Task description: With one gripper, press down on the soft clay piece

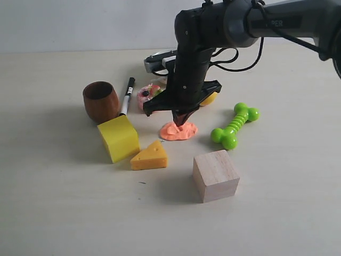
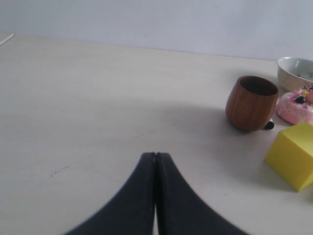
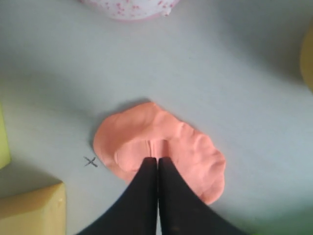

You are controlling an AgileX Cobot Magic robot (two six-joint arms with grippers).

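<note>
Press under way: right gripper tip down on the soft clay piece.
Jaws together, contact at the creased clay centre. The clay lies flat on the table between cheese wedge and green toy bone. Judged nearly complete, with lift-off outstanding. Left gripper also closed, well apart.

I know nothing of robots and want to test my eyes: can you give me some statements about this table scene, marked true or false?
1. The right gripper has its tip on the clay. True.
2. The right gripper's jaws are spread wide. False: they are shut together.
3. The bone lies inside the cup. False: it lies on the table, apart from the cup.
4. The cheese sits beside the yellow cube. True.
5. The left gripper holds the marker. False: it is shut on nothing; the marker lies by the cup.
</note>
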